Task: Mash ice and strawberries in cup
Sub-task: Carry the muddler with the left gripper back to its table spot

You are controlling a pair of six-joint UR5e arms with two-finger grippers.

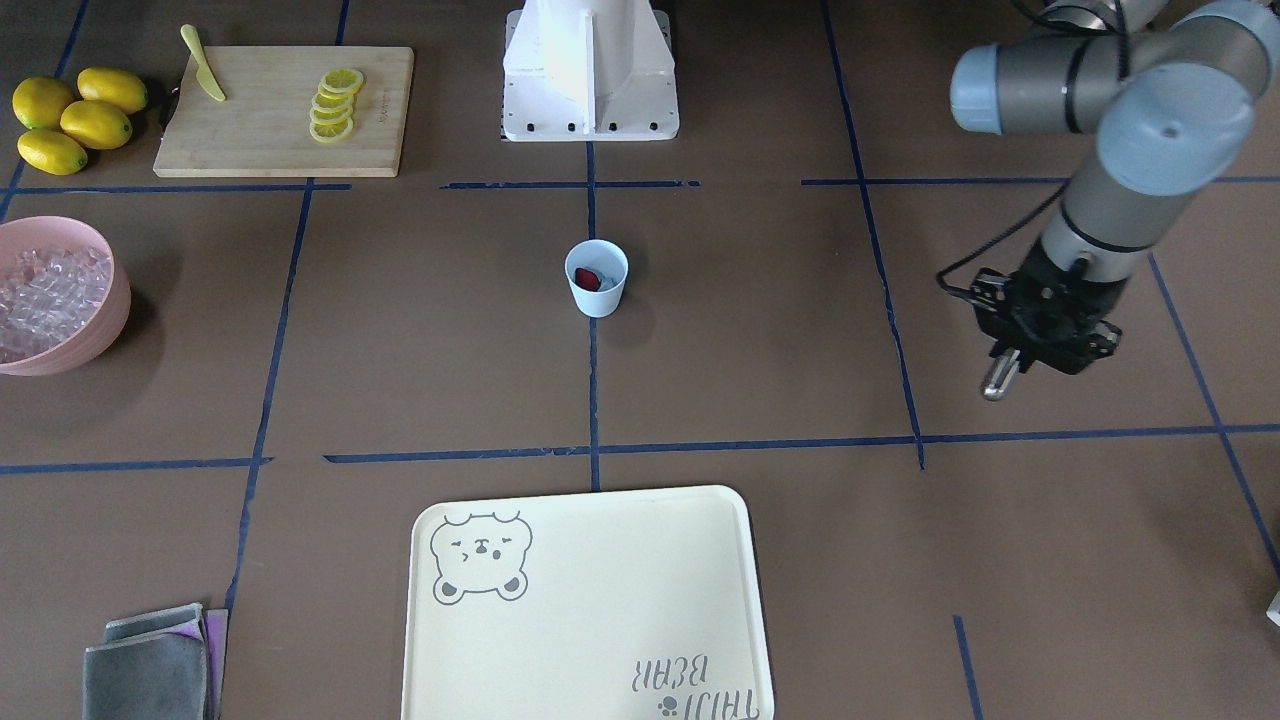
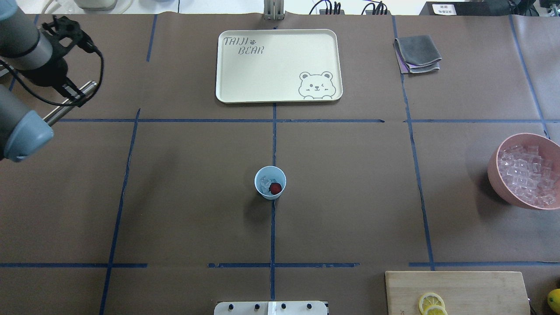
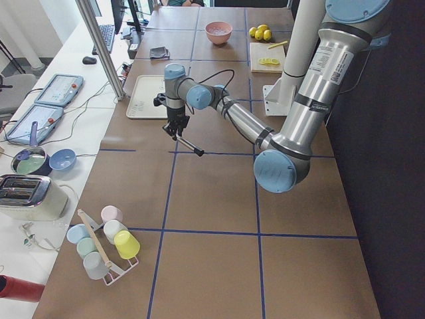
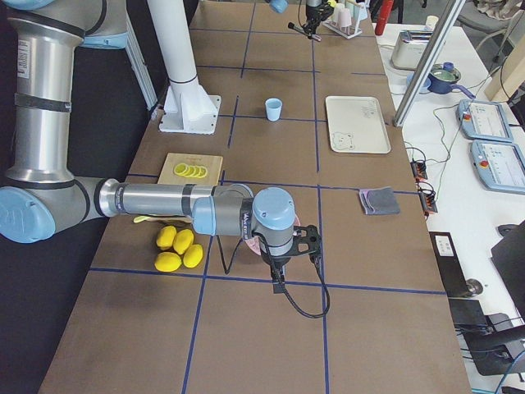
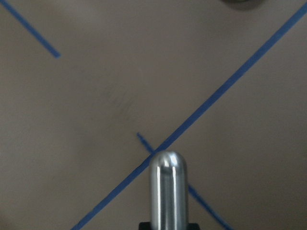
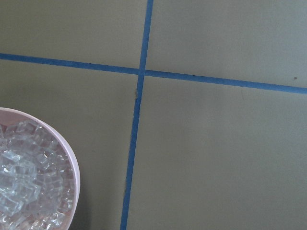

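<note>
The pale-blue cup (image 1: 597, 292) stands upright at the table's middle; it also shows in the overhead view (image 2: 270, 194). Inside it lie a red strawberry (image 2: 275, 188) and some ice cubes (image 2: 264, 181). My left gripper (image 1: 1030, 345) is far off to the robot's left, shut on a shiny metal rod (image 1: 997, 378) that hangs above the table. The rod's rounded tip (image 5: 168, 182) fills the left wrist view over blue tape lines. My right gripper (image 4: 278, 275) shows only in the exterior right view, beside the pink bowl; it is wide open.
A pink bowl (image 2: 498, 183) full of ice cubes (image 6: 21, 177) sits at the robot's right. A cream bear tray (image 2: 280, 65) and folded grey cloths (image 2: 418, 53) lie at the far side. A cutting board (image 1: 260, 130) with lemon slices, a knife (image 1: 203, 77) and lemons (image 1: 75, 118) lie near the base.
</note>
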